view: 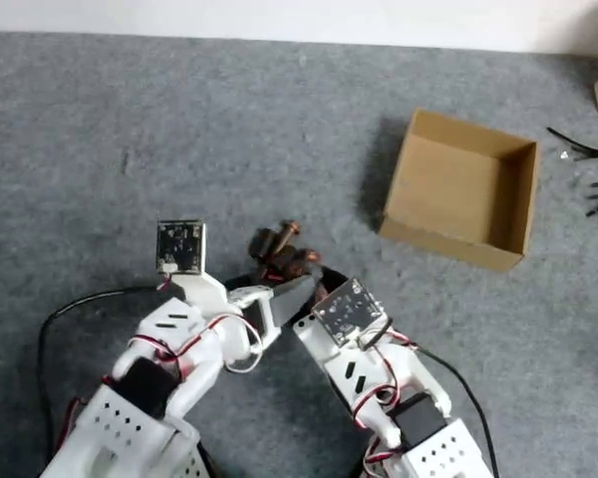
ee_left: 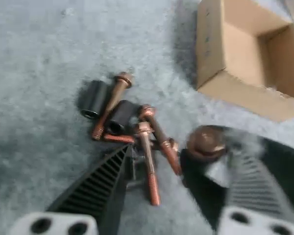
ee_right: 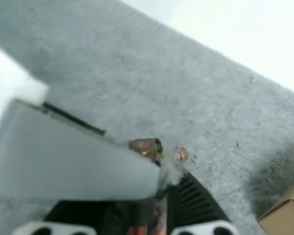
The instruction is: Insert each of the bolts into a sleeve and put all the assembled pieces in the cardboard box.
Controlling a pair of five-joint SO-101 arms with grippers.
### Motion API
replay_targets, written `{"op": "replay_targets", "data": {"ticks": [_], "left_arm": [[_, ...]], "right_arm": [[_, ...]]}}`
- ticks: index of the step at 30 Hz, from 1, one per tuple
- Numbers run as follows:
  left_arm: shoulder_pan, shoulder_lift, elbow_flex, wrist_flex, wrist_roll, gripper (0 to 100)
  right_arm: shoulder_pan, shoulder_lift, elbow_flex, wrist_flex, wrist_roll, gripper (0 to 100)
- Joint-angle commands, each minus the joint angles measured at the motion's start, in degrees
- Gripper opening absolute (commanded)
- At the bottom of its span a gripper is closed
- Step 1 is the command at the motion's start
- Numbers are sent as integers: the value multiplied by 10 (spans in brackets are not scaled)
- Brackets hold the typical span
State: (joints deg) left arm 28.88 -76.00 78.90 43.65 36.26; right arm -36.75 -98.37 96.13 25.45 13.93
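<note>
L tool [ee_left: 179, 161] spread over bolts [ee_left: 148, 161] & sleeves [ee_left: 120, 117]; cardboard box [ee_left: 245, 58] cut off

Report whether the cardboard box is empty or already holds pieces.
Empty: the cardboard box shows a bare floor from above; the bolts and sleeves lie outside on the carpet.
</note>
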Motion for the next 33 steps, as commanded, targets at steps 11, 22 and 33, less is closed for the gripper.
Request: {"op": "replay_targets", "data": {"ticks": [11, 22, 33], "left_arm": [[-110, -2, -19, -60, 60, 322], [-220, -2, 22, -76, 44, 319], [-246, 3, 137, -277, -96, 107]], "right_arm": [[43, -9, 87, -16, 4, 5], [120, 6, 87, -38, 2, 5], [182, 6, 87, -5, 2, 5]]}}
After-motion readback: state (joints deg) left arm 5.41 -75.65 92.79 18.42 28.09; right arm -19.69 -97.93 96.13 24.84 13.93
